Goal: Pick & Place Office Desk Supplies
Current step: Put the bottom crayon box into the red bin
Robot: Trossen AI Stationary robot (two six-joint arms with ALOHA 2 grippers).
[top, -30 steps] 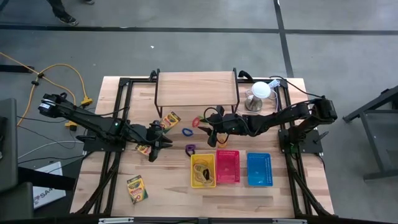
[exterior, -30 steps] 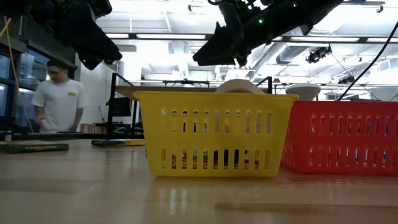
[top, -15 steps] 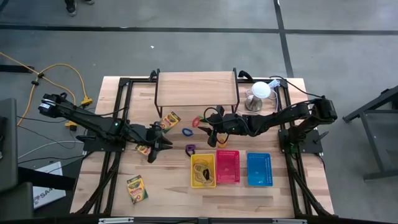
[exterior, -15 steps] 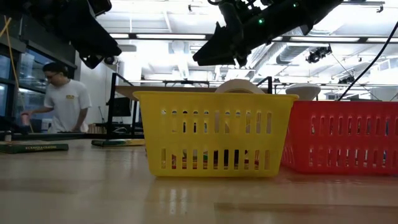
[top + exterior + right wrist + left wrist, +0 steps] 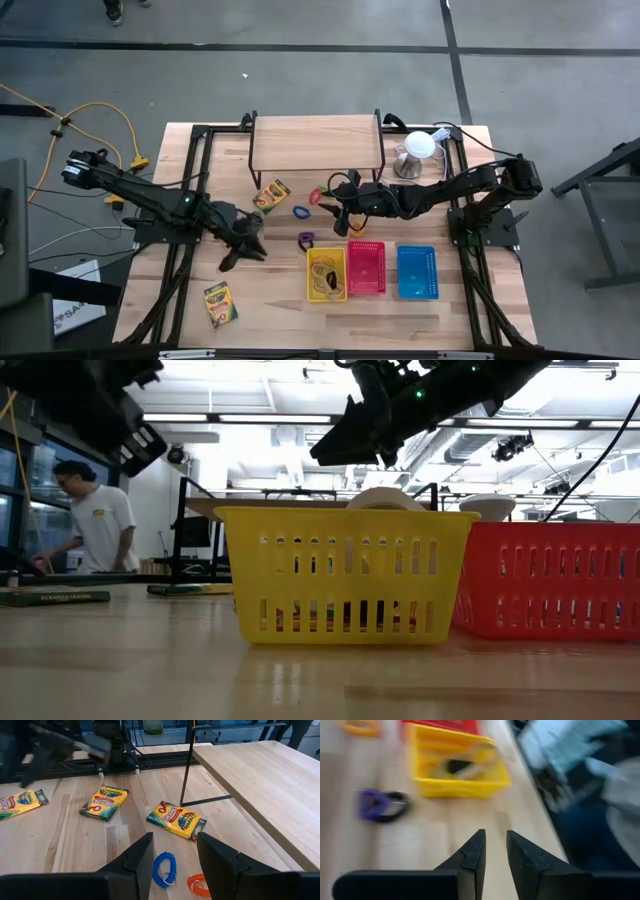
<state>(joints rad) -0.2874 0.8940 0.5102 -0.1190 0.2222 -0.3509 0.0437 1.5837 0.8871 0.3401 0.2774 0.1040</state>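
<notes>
Left arm swings empty toward the near side while the right waits over the coil rings.

The left gripper [image 5: 494, 851], jaws narrow with nothing between them, sits near the purple clip [image 5: 382, 805] and the yellow slotted plastic basket [image 5: 457, 790]; its view is smeared, so it may well be mid-swing and could clip the basket wall or knock the clip away. The right gripper [image 5: 174, 862], jaws partly open and empty, hangs over the blue coiled ring [image 5: 165, 868]; closing off-centre could flick it toward the orange coil [image 5: 198, 886]. Yellow-and-green crayon boxes [image 5: 176, 819] lie loose on the wooden table [image 5: 270, 310]. Since a second ago, the left gripper has turned off the crayon box it covered; the right has not moved.
</notes>
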